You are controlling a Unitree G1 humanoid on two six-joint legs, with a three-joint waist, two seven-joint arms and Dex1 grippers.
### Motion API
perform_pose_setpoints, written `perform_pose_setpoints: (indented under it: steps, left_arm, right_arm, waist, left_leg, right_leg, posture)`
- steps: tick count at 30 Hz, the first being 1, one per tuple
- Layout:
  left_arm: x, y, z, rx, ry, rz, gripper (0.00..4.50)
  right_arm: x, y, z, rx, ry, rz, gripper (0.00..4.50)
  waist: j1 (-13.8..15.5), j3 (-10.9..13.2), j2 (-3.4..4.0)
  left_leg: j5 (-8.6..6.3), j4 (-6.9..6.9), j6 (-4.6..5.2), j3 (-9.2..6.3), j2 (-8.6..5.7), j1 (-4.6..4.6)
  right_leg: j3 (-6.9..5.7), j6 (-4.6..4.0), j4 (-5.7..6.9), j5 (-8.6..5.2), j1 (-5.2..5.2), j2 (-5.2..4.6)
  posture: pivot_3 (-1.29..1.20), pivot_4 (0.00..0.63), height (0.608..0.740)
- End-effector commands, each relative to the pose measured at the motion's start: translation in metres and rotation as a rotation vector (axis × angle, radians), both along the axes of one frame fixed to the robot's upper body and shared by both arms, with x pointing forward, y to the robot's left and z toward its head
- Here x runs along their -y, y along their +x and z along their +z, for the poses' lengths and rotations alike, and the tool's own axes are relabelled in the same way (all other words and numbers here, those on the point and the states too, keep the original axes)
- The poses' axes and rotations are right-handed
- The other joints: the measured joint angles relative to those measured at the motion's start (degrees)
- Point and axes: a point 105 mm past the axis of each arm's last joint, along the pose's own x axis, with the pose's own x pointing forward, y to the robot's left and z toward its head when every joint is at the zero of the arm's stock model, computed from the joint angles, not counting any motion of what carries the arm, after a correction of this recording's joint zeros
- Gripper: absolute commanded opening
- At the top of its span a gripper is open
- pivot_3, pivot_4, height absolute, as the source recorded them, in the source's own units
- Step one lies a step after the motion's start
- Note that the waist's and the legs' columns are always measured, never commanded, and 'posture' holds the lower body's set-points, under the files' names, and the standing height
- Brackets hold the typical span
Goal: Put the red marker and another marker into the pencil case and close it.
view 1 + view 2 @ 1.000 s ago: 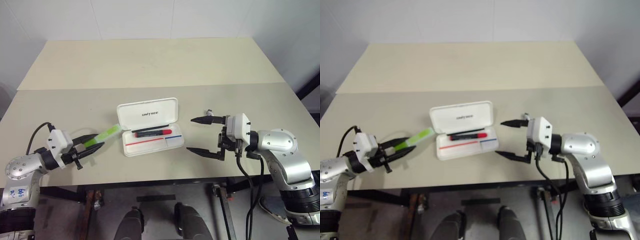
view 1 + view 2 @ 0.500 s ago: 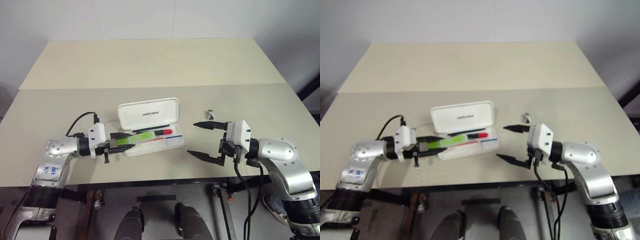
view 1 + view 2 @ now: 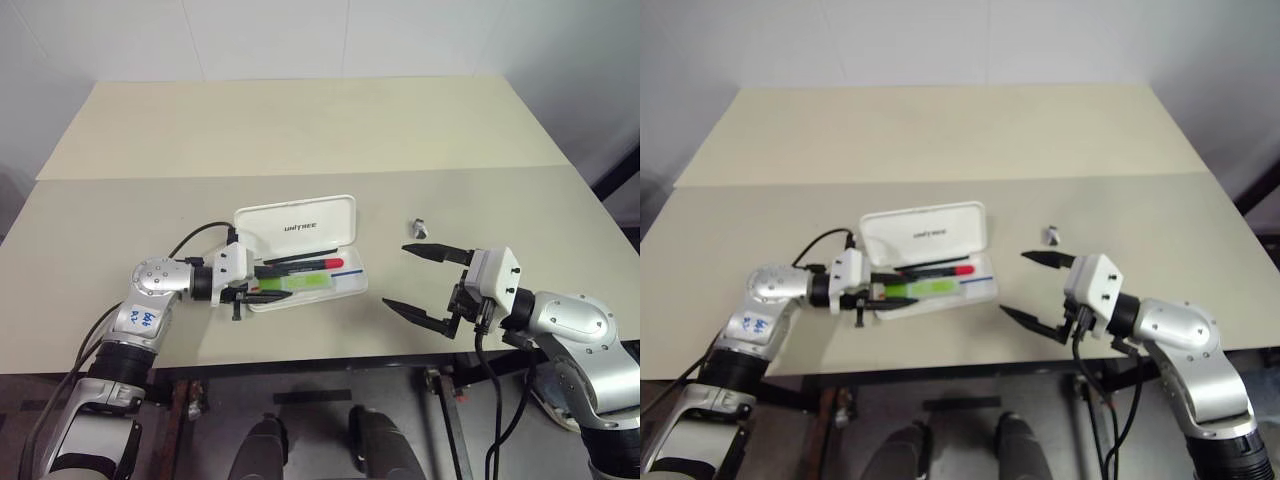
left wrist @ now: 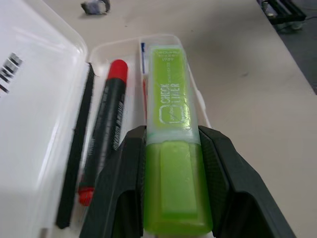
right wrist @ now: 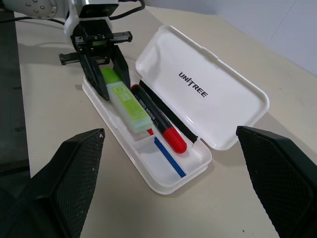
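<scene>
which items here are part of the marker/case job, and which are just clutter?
Job:
- red marker, lying in the case
- light-green marker, between the left pincer fingers, over the case
- pencil case, lid open

Clutter:
- small grey scrap on the table, right of the case

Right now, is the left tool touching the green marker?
Touching. In the left wrist view both black fingers of the left tool press against the sides of the green marker, which lies in the open pencil case beside the red marker.
</scene>
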Motion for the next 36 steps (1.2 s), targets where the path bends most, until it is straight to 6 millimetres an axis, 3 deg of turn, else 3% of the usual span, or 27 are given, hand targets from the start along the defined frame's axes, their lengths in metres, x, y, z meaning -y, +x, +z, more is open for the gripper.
perform_pose_setpoints:
  steps: [1, 7, 16, 27, 32, 36]
  left_arm:
    - [0.000, 0.001, 0.006, 0.004, 0.000, -0.002, 2.36]
    - [0.000, 0.001, 0.007, 0.017, -0.007, 0.005, 4.43]
    - [0.002, 0.000, 0.013, 0.055, -0.036, 0.003, 4.47]
    - [0.008, -0.017, 0.049, 0.107, -0.194, -0.088, 4.47]
    - [-0.001, -0.022, 0.068, 0.124, -0.198, -0.075, 4.47]
    - [-0.008, -0.022, 0.080, 0.143, -0.190, -0.047, 4.47]
  right_arm:
    - [-0.001, -0.004, 0.012, 0.057, 0.006, 0.002, 4.50]
    - [-0.002, -0.002, 0.012, 0.059, 0.008, 0.006, 4.50]
    - [-0.005, 0.005, 0.012, 0.061, 0.027, -0.014, 4.50]
    - [0.056, 0.068, -0.003, 0.012, 0.317, -0.725, 4.50]
    - [0.059, 0.087, -0.014, -0.051, 0.425, -0.876, 4.50]
    - [0.048, 0.098, -0.024, -0.113, 0.440, -0.872, 4.50]
  waist:
    - [0.0, 0.0, 0.00]
    - [0.0, 0.0, 0.00]
    - [0.0, 0.0, 0.00]
    - [-0.1, 0.0, 0.01]
    - [-0.2, 0.0, 0.01]
    - [-0.2, 0.0, 0.02]
  left_leg:
    - [0.00, 0.00, 0.00, 0.00, 0.00, 0.00]
    - [0.00, 0.01, 0.00, -0.01, 0.00, 0.00]
    - [0.00, 0.04, 0.00, -0.01, 0.00, 0.00]
    - [0.01, 0.03, -0.02, 0.00, 0.01, 0.00]
    - [0.03, -0.03, -0.04, 0.01, 0.03, 0.05]
    - [0.03, -0.03, -0.04, 0.01, 0.04, 0.06]
  right_leg:
    - [0.00, 0.00, 0.00, 0.00, 0.00, 0.00]
    - [0.00, 0.00, 0.02, 0.00, 0.00, 0.00]
    - [0.00, 0.00, 0.05, 0.00, 0.00, 0.00]
    - [0.04, -0.01, 0.11, 0.00, -0.03, -0.01]
    - [0.09, -0.06, 0.23, -0.02, -0.08, 0.04]
    - [0.08, -0.08, 0.27, -0.04, -0.10, 0.06]
  posture:
    - [0.00, 0.150, 0.740]
    - [0.00, 0.150, 0.740]
    - [0.00, 0.150, 0.740]
    - [0.00, 0.150, 0.740]
    - [0.00, 0.150, 0.740]
    - [0.00, 0.150, 0.740]
